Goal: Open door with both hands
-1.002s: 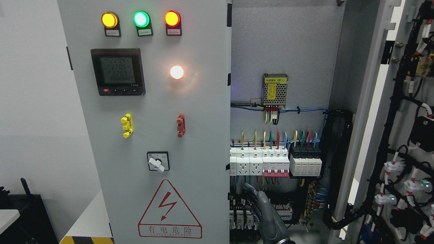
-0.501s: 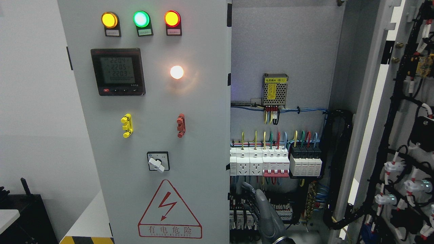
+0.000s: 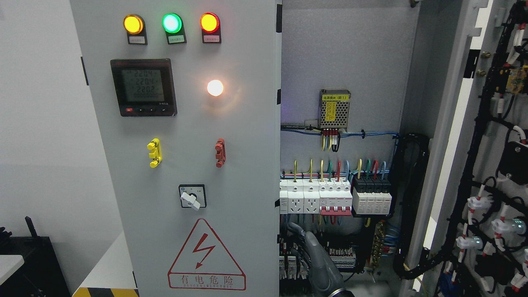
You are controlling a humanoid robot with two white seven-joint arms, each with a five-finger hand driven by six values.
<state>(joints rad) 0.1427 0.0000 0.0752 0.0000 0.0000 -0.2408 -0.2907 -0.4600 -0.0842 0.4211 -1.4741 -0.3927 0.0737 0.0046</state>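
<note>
The cabinet's left door [image 3: 185,136] is a grey panel with three lamps, a meter and a warning triangle, and it stands closed. The right door [image 3: 495,165] is swung wide open at the far right, with its wired inner side showing. My right hand [image 3: 296,234], grey, rises from the bottom edge just right of the middle, inside the open cabinet bay. Its fingers [image 3: 293,228] are stretched out and point up-left, close to the left door's inner edge [image 3: 277,231], and they hold nothing. Whether they touch that edge is unclear.
Behind the hand are rows of breakers [image 3: 315,198] and terminal blocks with coloured wires. A power supply [image 3: 335,109] hangs higher up. A thick black cable bundle [image 3: 412,206] runs down the right side. At the lower left stands a black box [image 3: 29,264].
My right hand has drifted left and slightly down, bringing its fingertips nearer the left door's inner edge. The doors have not moved.
</note>
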